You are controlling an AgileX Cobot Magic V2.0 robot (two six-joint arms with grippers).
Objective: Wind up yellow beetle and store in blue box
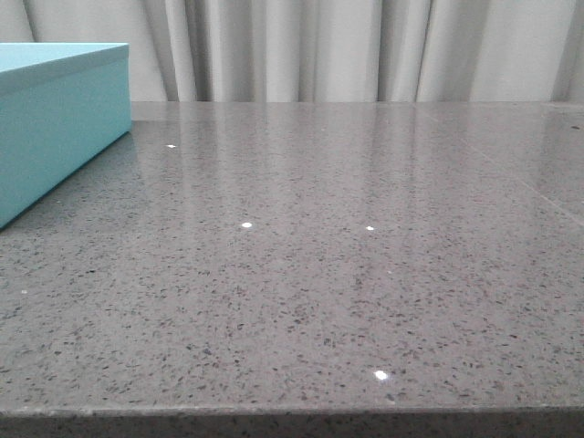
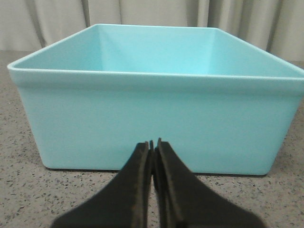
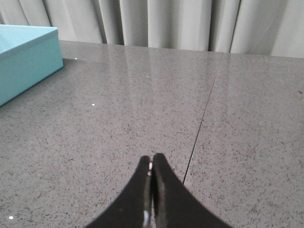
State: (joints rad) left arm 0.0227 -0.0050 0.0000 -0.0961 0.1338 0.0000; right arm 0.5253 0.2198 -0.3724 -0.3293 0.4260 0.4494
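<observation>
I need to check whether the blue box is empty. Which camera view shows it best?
The left wrist view: the blue box fills the frame, open top and inner walls visible, though its floor is hidden behind the near wall. The front view catches only one end at the table's left; the right wrist view shows just a corner.

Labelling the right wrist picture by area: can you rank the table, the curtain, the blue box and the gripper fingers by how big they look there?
1. Table
2. Curtain
3. Fingers, enlarged by nearness to the camera
4. Blue box, only a corner in view
</observation>
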